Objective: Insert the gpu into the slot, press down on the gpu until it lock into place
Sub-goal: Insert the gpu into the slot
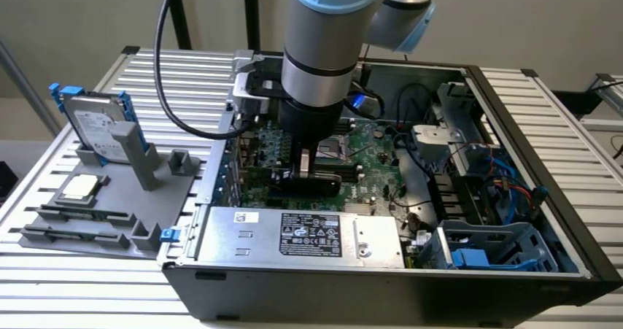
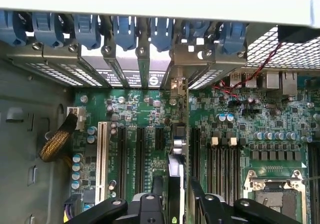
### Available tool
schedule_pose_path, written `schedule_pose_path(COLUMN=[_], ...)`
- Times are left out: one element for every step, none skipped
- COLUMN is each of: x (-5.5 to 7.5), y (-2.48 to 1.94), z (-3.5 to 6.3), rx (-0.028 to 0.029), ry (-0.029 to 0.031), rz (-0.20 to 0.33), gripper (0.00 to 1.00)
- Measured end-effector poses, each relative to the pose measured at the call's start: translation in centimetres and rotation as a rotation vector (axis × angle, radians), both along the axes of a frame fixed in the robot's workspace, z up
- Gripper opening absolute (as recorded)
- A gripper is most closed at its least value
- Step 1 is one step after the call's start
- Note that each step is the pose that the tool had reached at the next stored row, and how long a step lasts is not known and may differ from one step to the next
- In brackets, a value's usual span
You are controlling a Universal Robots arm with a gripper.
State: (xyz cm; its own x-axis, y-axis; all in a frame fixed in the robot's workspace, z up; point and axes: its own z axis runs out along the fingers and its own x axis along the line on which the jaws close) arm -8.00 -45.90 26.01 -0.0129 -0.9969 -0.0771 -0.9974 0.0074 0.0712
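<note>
The gpu (image 2: 176,154) shows edge-on in the wrist view as a thin dark card standing upright on the green motherboard (image 2: 145,109). Its metal bracket end (image 2: 179,87) reaches the rear slot openings of the case. My gripper (image 2: 176,206) is part open over the card's top edge, one black finger (image 2: 150,204) on each side. In the exterior view the gripper (image 1: 306,170) hangs low inside the open case over the black card (image 1: 309,185). The blue slot is hidden beneath the card.
A silver labelled power-supply box (image 1: 302,234) lies just in front of the card. Black memory slots (image 2: 222,164) and the CPU socket (image 2: 275,194) lie beside it, and a white slot (image 2: 102,154) on the other side. A grey parts tray (image 1: 107,190) holding a hard drive stands at the exterior view's left.
</note>
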Motion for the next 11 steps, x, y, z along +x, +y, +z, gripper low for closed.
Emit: schedule_pose_path(x=[0.0, 0.0, 0.0, 0.0, 0.0, 0.0, 0.0, 0.0, 0.0, 0.0, 0.0], y=[0.0, 0.0, 0.0, 0.0, 0.0, 0.0, 0.0, 0.0, 0.01, 0.01, 0.01], z=[0.21, 0.56, 0.97, 1.42, 1.88, 2.36, 2.82, 3.24, 3.57, 3.83, 4.02], rx=[0.0002, 0.0, 0.0002, 0.0001, 0.0002, 0.0001, 0.0001, 0.0001, 0.0002, 0.0001, 0.0001], ry=[0.0, 0.0001, 0.0001, 0.0001, 0.0, 0.0001, 0.0001, 0.0001, 0.0, 0.0001, 0.0001], rz=[0.0, 0.0, 0.0, 0.0, 0.0, 0.0, 0.0, 0.0, 0.0, 0.0, 0.0], gripper=[0.33, 0.33, 0.33, 0.33, 0.33, 0.33, 0.33, 0.33, 0.33, 0.31, 0.31])
